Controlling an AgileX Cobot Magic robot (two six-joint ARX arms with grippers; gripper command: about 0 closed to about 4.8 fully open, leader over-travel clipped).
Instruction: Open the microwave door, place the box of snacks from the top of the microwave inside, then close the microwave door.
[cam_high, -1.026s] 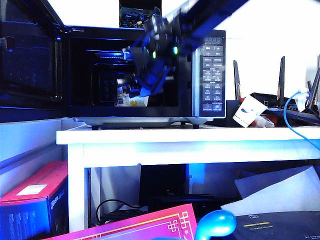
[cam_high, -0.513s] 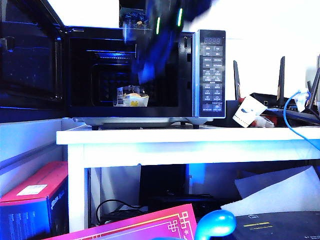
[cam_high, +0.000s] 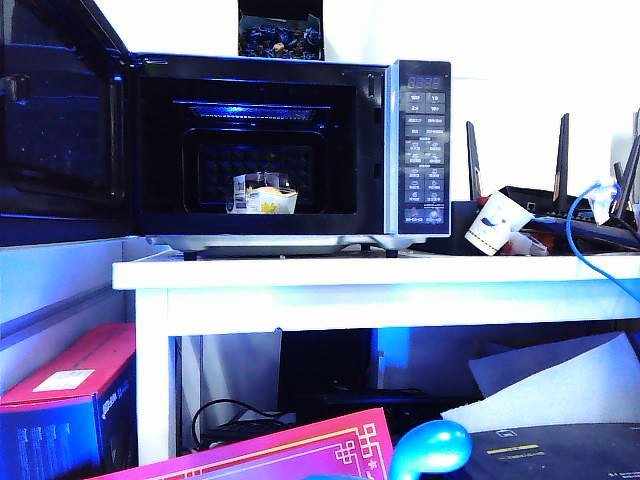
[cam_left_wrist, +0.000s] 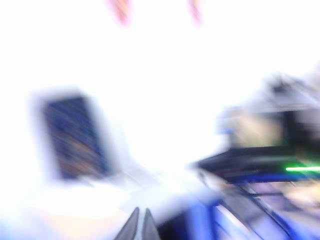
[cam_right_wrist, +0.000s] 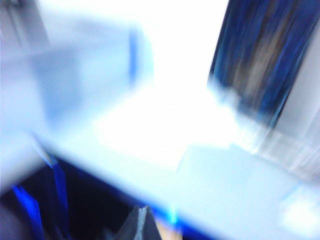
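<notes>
The large glossy black microwave with silver trim (cam_high: 270, 150) stands on the white counter (cam_high: 380, 280), its button panel and digital display on the right of the front. Its wide black glass door (cam_high: 55, 110) is swung fully open to the left, so the dark cavity shows. The small clear plastic tub of yellow and white snacks (cam_high: 262, 195) sits upright on the cavity floor, near the middle.

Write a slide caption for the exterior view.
The microwave door stands open; the box of snacks sits inside the microwave, no arm in sight.
</notes>
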